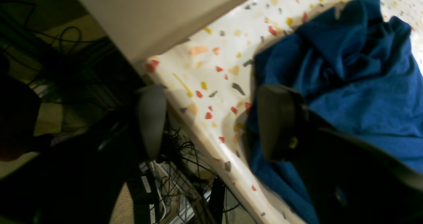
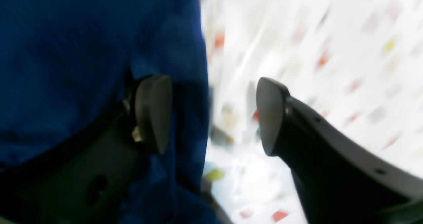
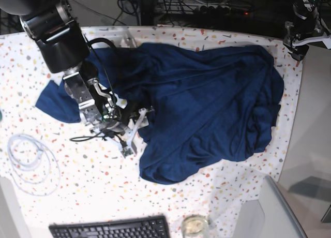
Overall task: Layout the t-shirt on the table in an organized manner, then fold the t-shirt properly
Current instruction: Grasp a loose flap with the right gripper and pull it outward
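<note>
The dark navy t-shirt (image 3: 207, 108) lies crumpled and spread over the middle and right of the speckled white table (image 3: 77, 191). My right gripper (image 3: 132, 134) hovers at the shirt's left side. In the right wrist view, which is blurred, this gripper (image 2: 211, 115) stands open, with one finger (image 2: 153, 113) over the t-shirt (image 2: 82, 52) and the shirt's edge running between the jaws. At the table's far right corner my left gripper (image 1: 213, 121) is open too, straddling the table (image 1: 211, 72) edge. Its one finger (image 1: 276, 121) hangs over the t-shirt (image 1: 357, 72), holding nothing.
A black keyboard (image 3: 111, 228) and a small glass (image 3: 194, 225) sit at the front edge. A coiled white cable (image 3: 28, 158) lies at the left. Below the table's edge hang tangled cables (image 1: 178, 184). A grey panel (image 3: 269, 212) stands at the front right.
</note>
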